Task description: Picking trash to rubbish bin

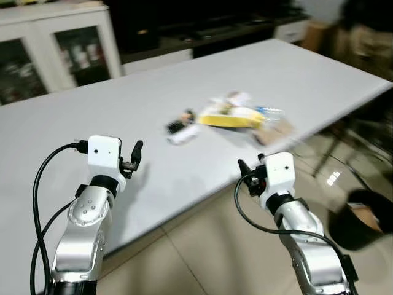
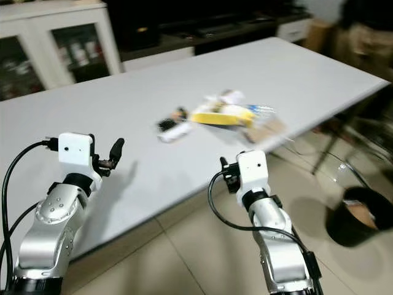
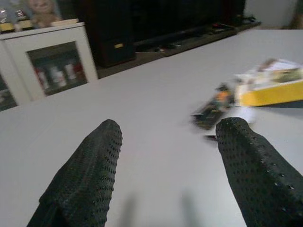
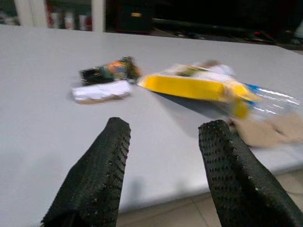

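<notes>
I note a long pale grey surface (image 1: 153,104) crossing the frame diagonally. At upper left stands a white cabinet with glass doors (image 1: 58,49). Dark low furniture (image 1: 202,27) runs along the top. Beige floor tiles (image 1: 202,258) occupy the lower centre.

You see a yellow packet (image 4: 194,87) and a white wrapper (image 4: 102,91) on the pale grey table (image 1: 123,110), a black bin (image 2: 356,215), and beige floor tiles (image 1: 202,252).
</notes>
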